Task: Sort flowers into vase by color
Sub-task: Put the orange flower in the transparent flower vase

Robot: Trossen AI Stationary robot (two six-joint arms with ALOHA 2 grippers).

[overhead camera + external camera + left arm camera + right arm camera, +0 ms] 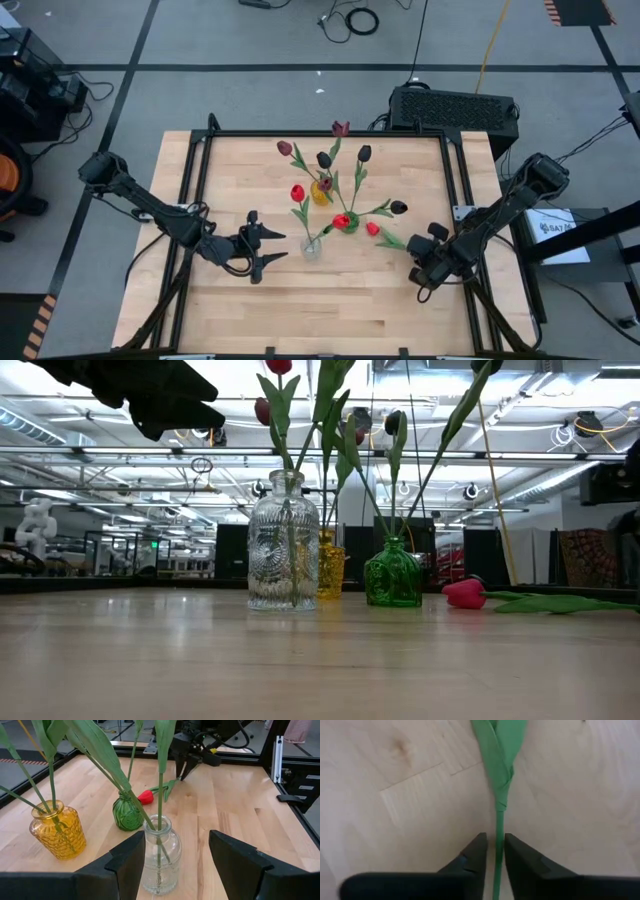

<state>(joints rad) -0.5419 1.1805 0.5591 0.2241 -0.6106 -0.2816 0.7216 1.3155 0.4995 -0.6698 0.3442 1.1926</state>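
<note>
Three vases stand mid-table: a clear glass one (311,247), a yellow one (321,192) and a green one (347,222), each with tulips stuck in by their stems. A red tulip (373,229) lies flat on the table, right of the green vase. Its stem (498,827) runs toward my right gripper (496,840). That gripper points steeply down, and its fingers stand narrowly apart on either side of the stem, with a small gap on each side. My left gripper (270,247) hovers open, left of the clear vase (160,855) and apart from it.
A black frame rail (450,165) borders the tabletop, and a black box (455,105) sits beyond the far edge. Bare wood (330,310) stretches along the near side. Tall leaves and stems rise above the vases (330,420).
</note>
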